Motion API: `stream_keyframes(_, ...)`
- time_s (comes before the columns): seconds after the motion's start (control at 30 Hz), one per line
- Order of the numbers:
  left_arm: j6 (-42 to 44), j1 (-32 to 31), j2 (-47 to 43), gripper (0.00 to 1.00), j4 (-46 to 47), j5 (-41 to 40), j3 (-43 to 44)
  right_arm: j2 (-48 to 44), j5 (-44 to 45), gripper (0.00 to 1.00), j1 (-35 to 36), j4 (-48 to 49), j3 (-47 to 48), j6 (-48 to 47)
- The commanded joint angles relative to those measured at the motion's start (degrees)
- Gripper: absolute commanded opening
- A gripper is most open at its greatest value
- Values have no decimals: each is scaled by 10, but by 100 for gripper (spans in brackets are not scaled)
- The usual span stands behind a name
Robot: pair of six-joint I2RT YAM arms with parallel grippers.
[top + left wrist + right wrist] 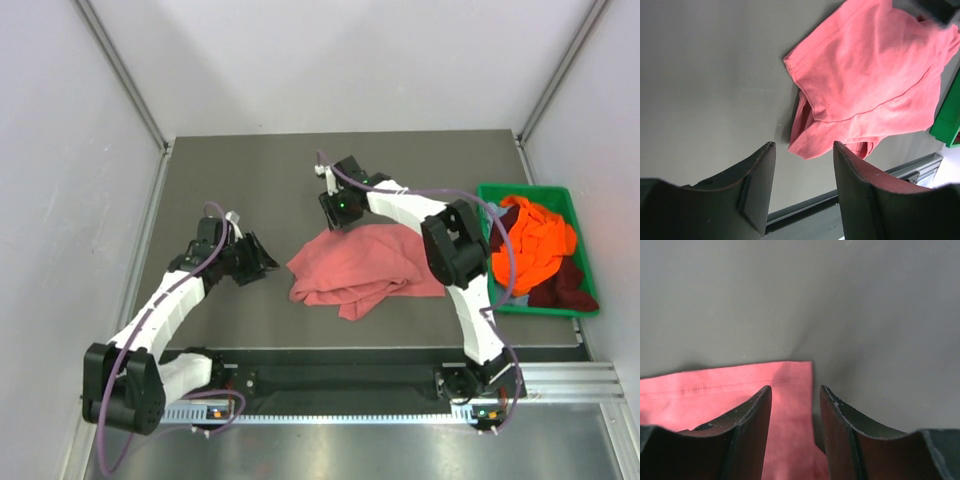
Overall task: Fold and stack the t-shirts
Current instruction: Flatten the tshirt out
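A salmon-pink t-shirt (360,265) lies rumpled and partly doubled over in the middle of the grey table. My left gripper (262,262) sits just to its left, open, with nothing between the fingers. In the left wrist view the shirt (875,80) spreads beyond that gripper (804,146), its nearest fold a short way past the fingertips. My right gripper (335,215) hovers at the shirt's far edge, open. In the right wrist view a hemmed corner of the shirt (715,390) lies flat beneath the spread jaws of that gripper (795,388). More t-shirts, bright orange (540,245) and dark maroon (565,285), are heaped in a bin.
The green plastic bin (580,308) stands at the table's right edge and shows in the left wrist view (947,125). White walls close in the left, right and back. A metal rail (560,380) runs along the near edge by the arm bases.
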Motion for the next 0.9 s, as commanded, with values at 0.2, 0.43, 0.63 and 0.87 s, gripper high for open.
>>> stream_keyframes(0.2, -3, 3, -28, 54, 43, 10, -16, 30, 107, 45, 51, 14, 15, -3)
stream_keyframes(0.43, -3, 3, -39, 55, 34, 12, -13, 30, 172, 26, 63, 40, -12, 26)
stream_keyframes(0.63, -12, 3, -49, 55, 41, 16, -27, 4, 205, 0, 57, 75, -10, 15)
stream_keyframes(0.87, -4, 3, -38, 57, 40, 27, -27, -152, 312, 0, 40, 44, -26, 32)
